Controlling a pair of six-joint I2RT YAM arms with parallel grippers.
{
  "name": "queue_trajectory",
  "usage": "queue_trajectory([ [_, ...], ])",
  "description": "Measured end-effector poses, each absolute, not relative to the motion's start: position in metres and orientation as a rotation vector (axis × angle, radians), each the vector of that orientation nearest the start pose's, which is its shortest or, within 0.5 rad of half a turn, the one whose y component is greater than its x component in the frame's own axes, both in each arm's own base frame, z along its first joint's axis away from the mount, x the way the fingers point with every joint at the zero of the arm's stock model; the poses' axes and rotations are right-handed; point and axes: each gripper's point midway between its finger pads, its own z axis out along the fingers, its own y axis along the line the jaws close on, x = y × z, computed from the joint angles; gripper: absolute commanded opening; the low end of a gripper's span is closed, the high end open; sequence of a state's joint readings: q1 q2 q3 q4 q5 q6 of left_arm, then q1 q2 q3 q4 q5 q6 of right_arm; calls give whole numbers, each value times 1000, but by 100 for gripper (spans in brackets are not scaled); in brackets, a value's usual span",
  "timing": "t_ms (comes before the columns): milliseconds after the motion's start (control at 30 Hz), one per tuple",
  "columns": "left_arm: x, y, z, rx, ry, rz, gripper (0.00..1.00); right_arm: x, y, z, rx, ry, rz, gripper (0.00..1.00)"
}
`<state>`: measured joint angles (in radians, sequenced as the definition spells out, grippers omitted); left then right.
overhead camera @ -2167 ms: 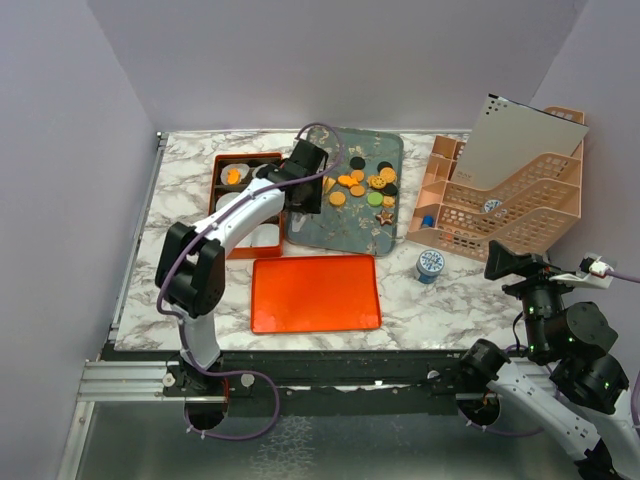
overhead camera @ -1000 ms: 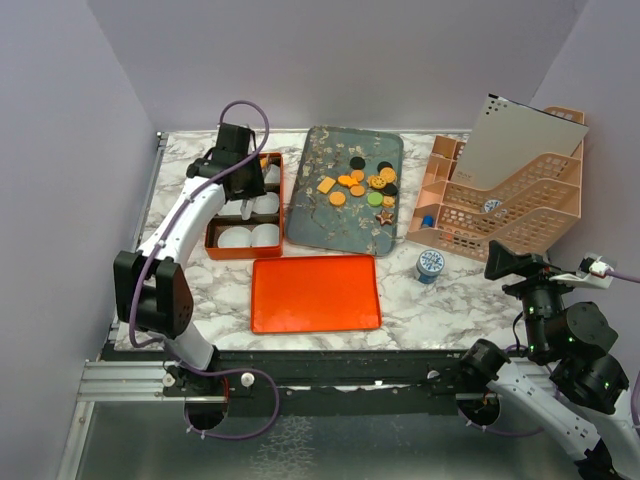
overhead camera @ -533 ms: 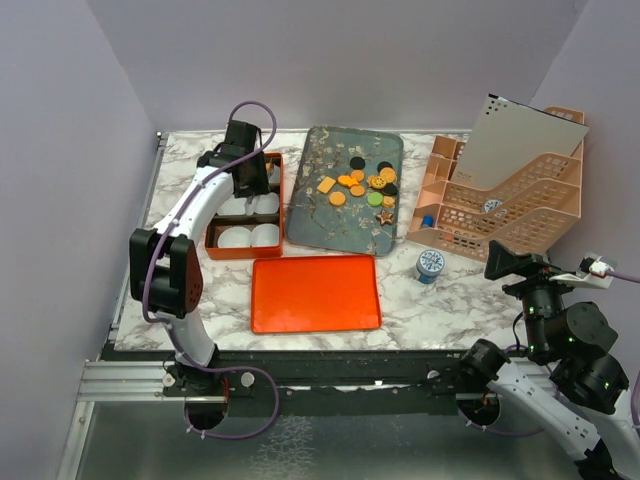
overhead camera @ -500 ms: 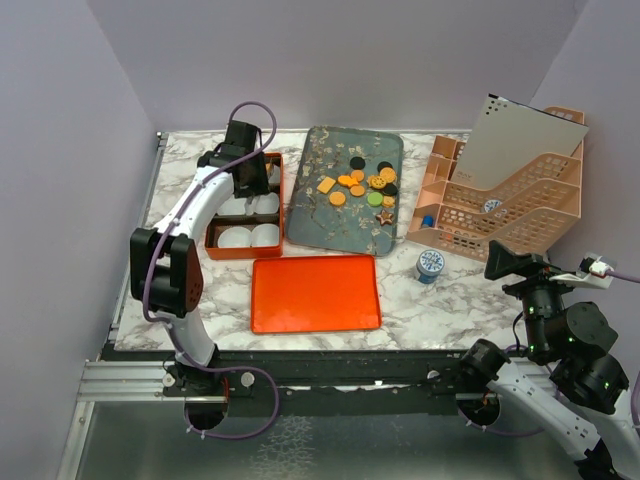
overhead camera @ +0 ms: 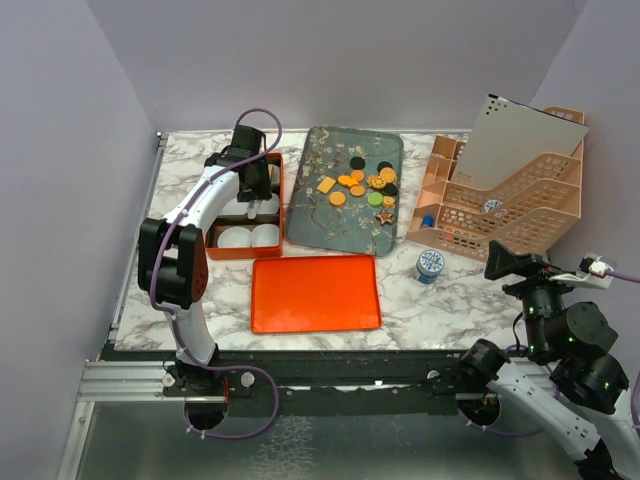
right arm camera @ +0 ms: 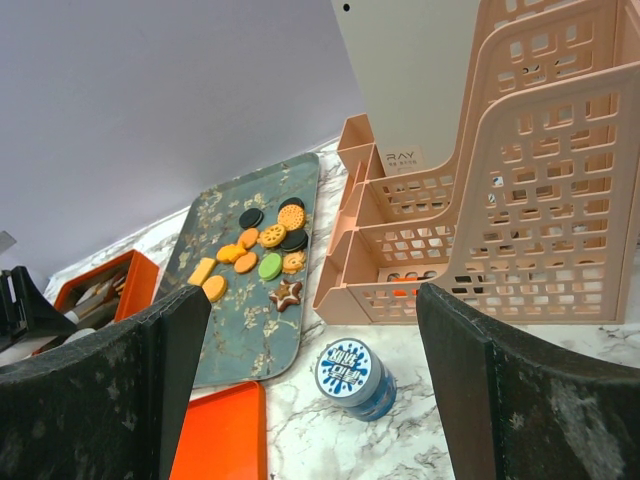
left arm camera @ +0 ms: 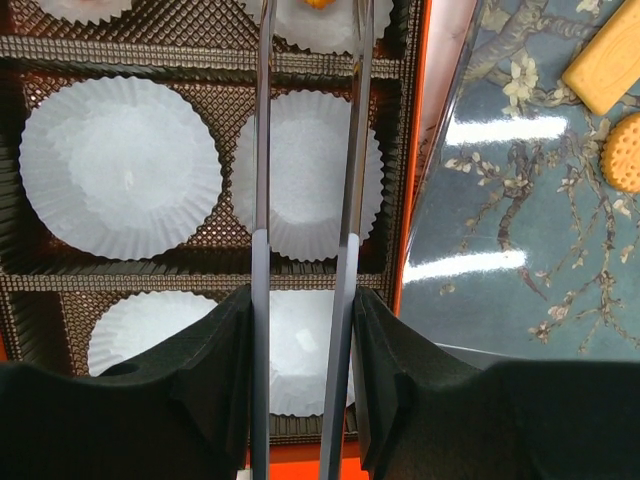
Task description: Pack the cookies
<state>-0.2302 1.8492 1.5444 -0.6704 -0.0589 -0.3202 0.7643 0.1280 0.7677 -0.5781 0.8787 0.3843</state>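
The cookies (overhead camera: 362,183) lie in a loose cluster on the blue floral tray (overhead camera: 330,225): mostly orange discs, a few black, one green, one brown star; the same cookies (right arm camera: 262,250) show in the right wrist view. My left gripper (overhead camera: 255,185) hovers over the orange box (overhead camera: 240,253) of white paper liners (left arm camera: 120,165), shut on long thin tongs (left arm camera: 258,150). The tong tips run out of the left wrist view at the top, beside an orange piece (left arm camera: 320,3) in a far liner. My right gripper (right arm camera: 310,295) stands open and empty off the table's right side.
An orange lid (overhead camera: 315,293) lies flat in front of the tray and box. A small blue-and-white tin (overhead camera: 430,264) stands right of it. A peach file rack (overhead camera: 500,205) with a grey sheet fills the back right. Purple walls enclose the marble table (overhead camera: 190,300).
The left arm came off the tray to the box, then shifted right and nearer over the liners. The right arm has not moved.
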Motion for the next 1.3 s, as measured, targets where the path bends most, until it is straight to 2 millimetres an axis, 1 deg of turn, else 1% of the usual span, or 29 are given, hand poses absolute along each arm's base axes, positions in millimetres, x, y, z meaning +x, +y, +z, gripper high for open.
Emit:
queue_trajectory([
  [167,443,-103,122,-134,2530,-121,31,172,-8,315,414,1480,251,92],
  [267,442,-102,120,-133,2532,-114,33,172,-8,315,414,1480,251,92],
  [400,442,-101,120,-130,2527,-107,41,172,-8,315,414,1480,251,92],
  [600,438,-96,133,-124,2495,-88,53,173,-8,315,413,1481,250,92],
  [767,436,-95,148,-120,2455,-98,55,173,-8,315,410,1484,244,92],
  [833,437,-95,149,-119,2450,-99,55,173,-8,315,410,1484,243,92],
  [1000,433,-95,144,-117,2462,-98,53,173,-9,314,412,1484,235,92],
  [1100,431,-96,146,-109,2461,-111,53,173,-9,314,413,1484,233,92],
  [1300,421,-110,175,-47,2402,-179,53,175,-9,313,414,1490,218,92],
])
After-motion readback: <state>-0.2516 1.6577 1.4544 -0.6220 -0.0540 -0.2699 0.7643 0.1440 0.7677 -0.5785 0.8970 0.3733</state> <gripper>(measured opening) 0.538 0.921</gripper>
